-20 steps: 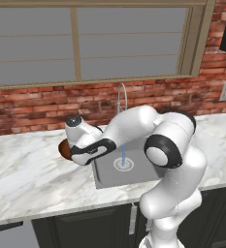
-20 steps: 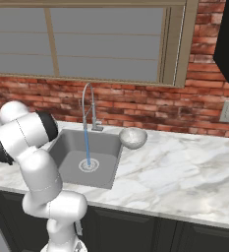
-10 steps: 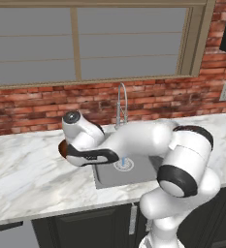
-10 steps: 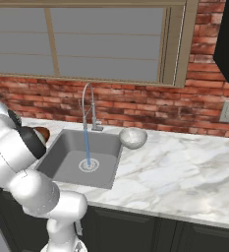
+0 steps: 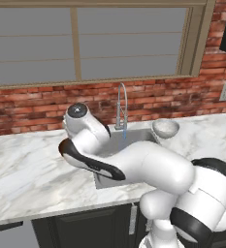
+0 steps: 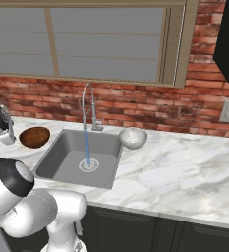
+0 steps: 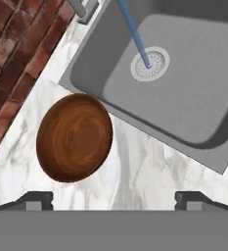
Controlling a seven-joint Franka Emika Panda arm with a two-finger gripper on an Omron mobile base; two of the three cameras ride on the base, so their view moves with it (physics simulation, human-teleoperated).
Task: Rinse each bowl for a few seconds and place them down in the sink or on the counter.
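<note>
marble counter [image 6: 185, 172]: brown bowl [image 7: 74, 138] left of sink [image 6: 62, 160], grey bowl [image 6: 133, 137] right.

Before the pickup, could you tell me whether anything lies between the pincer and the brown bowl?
Nothing visible does. The open pincer hangs over the brown bowl, which sits alone on the counter beside the sink.

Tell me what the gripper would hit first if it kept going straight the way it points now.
Probably the bare counter beside the brown bowl, between the bowl and the sink. The open gripper points down there; depth is unclear.
</note>
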